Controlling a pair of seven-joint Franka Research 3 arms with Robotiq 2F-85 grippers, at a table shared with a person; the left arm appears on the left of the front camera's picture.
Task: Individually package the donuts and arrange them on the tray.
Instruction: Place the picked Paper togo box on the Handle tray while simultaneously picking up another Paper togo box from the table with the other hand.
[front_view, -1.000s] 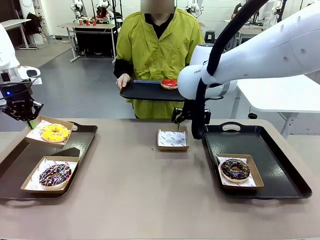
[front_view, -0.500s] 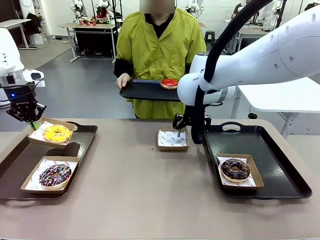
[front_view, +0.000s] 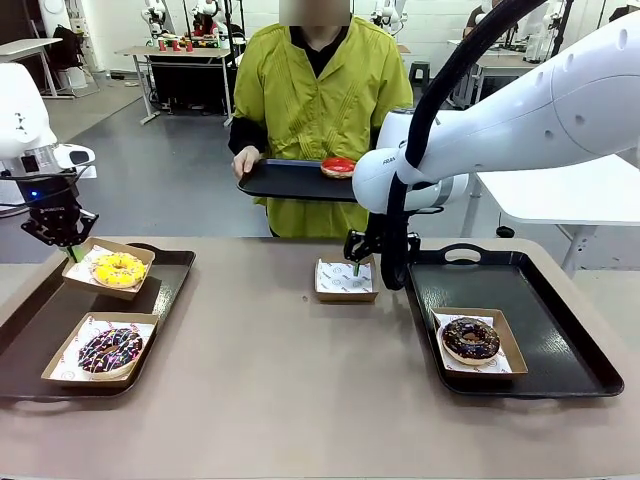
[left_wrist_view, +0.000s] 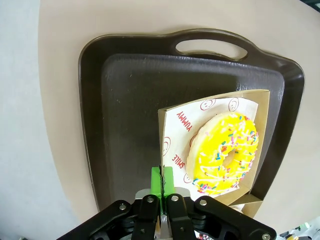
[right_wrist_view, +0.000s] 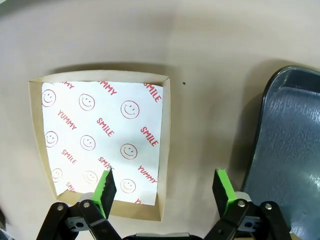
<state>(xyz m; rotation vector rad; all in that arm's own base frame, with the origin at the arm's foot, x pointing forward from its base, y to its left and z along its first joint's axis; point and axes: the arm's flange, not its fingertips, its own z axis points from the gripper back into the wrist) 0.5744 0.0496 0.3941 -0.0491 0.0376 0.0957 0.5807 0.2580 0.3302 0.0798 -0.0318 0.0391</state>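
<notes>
— Left gripper (left_wrist_view: 161, 180)?
— Clamped on the rim of the shallow brown cardboard box (left_wrist_view: 263, 107). The pinch point is half hidden and perhaps catches the paper too. The yellow-iced ring donut (left_wrist_view: 225, 152) lies in it, just beside the pads (left_wrist_view: 156, 177).
— Right gripper (right_wrist_view: 164, 189)?
— Spread wide, holding nothing, astride a wall of the paper-lined brown box (right_wrist_view: 102, 145).

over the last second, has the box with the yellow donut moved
Yes. The box holding the yellow donut, pinched by the left gripper, has shifted right and slightly down in the front view, further in over the left tray.
</notes>
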